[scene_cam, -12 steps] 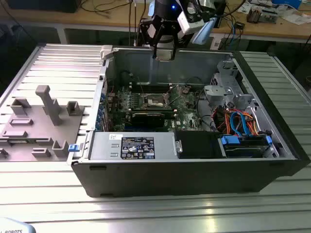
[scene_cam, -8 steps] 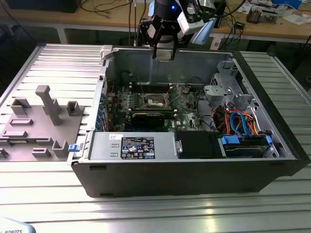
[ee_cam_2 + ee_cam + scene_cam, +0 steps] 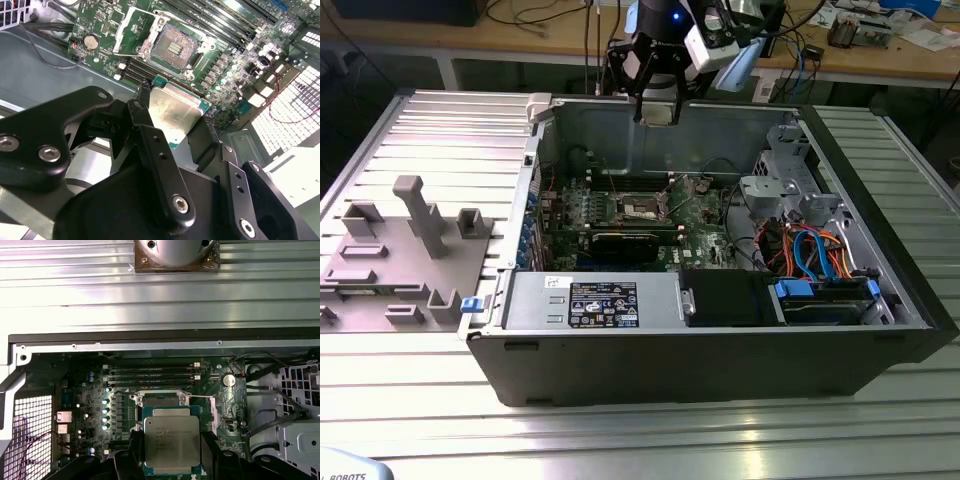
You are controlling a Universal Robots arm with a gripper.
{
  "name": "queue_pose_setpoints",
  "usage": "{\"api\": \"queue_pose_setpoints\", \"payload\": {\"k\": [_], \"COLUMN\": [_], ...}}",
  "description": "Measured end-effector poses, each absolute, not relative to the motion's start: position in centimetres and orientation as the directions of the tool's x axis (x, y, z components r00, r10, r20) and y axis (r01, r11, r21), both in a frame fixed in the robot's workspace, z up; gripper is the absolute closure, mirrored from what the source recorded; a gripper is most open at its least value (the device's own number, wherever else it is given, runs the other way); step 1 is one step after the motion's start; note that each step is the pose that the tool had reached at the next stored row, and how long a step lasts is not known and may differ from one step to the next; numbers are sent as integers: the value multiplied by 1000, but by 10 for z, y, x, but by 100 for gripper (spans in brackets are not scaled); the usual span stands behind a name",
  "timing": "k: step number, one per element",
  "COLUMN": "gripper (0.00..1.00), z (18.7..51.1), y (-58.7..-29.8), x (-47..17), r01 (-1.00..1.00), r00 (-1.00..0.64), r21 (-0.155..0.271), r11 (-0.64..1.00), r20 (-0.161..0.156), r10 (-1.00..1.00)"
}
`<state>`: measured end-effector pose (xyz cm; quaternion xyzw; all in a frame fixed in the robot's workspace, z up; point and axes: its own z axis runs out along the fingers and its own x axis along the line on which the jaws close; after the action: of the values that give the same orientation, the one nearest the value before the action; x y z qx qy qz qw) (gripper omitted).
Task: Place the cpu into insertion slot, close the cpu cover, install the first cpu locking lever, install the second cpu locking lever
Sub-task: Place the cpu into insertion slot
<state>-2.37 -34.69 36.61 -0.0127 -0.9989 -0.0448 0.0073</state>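
My gripper [image 3: 657, 100] hangs above the circuit board in the open computer case and is shut on the cpu [image 3: 172, 112], a flat square chip with a silver-grey top on a green substrate. In both wrist views the black fingers [image 3: 134, 452] clamp the chip's two opposite edges. The cpu [image 3: 172, 440] is well above the green circuit board [image 3: 235, 55]. The insertion slot [image 3: 172, 47] lies open below it, its pin field bare. The cpu cover [image 3: 131, 27] stands tilted up at one side of the slot, and thin wire levers [image 3: 172, 17] are raised beside it. From the exterior view the slot [image 3: 642, 207] sits mid-board.
The case walls [image 3: 620, 135] ring the board. A long black card [image 3: 625, 243] lies in front of the slot, a power supply [image 3: 590, 303] nearer still. Drive cage and blue and orange cables [image 3: 810, 250] fill the exterior view's right. A grey fixture [image 3: 415, 215] stands outside at the left.
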Motion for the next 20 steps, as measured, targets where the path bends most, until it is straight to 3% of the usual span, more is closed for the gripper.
{"api": "queue_pose_setpoints", "payload": {"k": [20], "gripper": [46], "z": [362], "y": [-347], "x": [-24], "r01": [26], "r00": [-1000], "r21": [89], "r11": [996], "r20": [16], "r10": [25]}}
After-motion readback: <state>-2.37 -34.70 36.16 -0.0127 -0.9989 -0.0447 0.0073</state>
